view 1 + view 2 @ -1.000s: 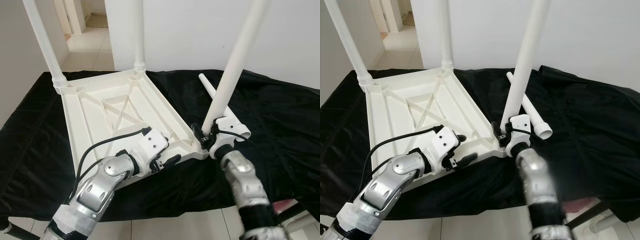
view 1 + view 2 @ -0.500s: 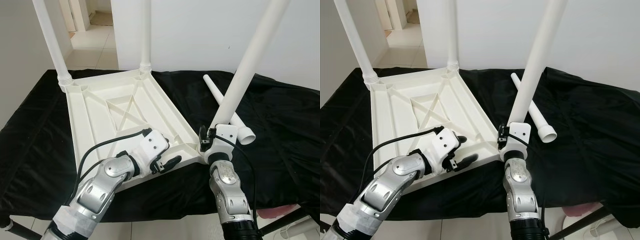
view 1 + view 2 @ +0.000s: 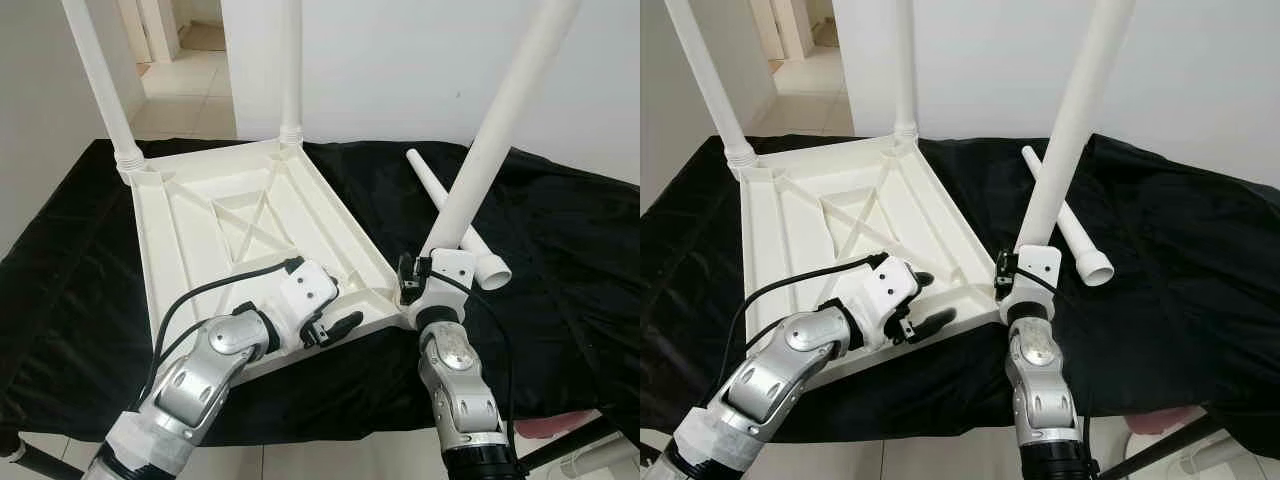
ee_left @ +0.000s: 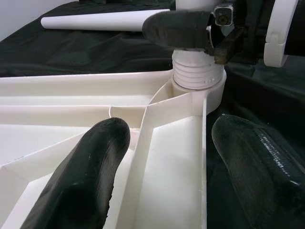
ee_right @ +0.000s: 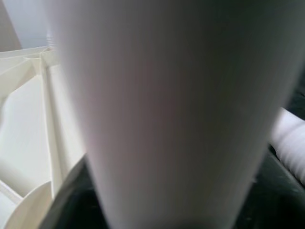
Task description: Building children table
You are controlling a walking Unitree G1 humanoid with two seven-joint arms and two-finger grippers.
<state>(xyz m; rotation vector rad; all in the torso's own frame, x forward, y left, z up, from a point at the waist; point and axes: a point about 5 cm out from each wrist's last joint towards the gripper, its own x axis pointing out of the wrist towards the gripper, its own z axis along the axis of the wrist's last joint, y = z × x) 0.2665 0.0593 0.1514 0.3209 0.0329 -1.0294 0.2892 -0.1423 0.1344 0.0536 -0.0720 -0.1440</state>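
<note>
**Third leg held at the near corner socket**

The white tabletop (image 3: pixel 230 230) is laid upside down on a black cloth (image 3: pixel 560 240), with two legs already standing at its far corners (image 3: pixel 100 80) (image 3: pixel 291 70). A third leg (image 3: pixel 490 150) is gripped near its foot by the right gripper (image 3: pixel 412 283), its jaws closed around the tube. In the left wrist view the ribbed end of this leg (image 4: pixel 196 76) is seen seated in the round corner socket (image 4: pixel 202 93). The long axis of the leg is tilted, leaning up and away toward the robot's right rather than standing plumb like the far pair; any further seating is judged to depend on that axis being brought in line with the socket.

The left gripper (image 3: pixel 335 322) is set on the near edge of the tabletop, beside that corner, its two fingers (image 4: pixel 86 176) spread open astride a rib; it appears to be steadying the top.

A fourth leg (image 3: pixel 455 215) is lying loose on the cloth, just beyond the right gripper, so the right arm is the nearer to it.

No brand, label or writing can be read anywhere.
</note>
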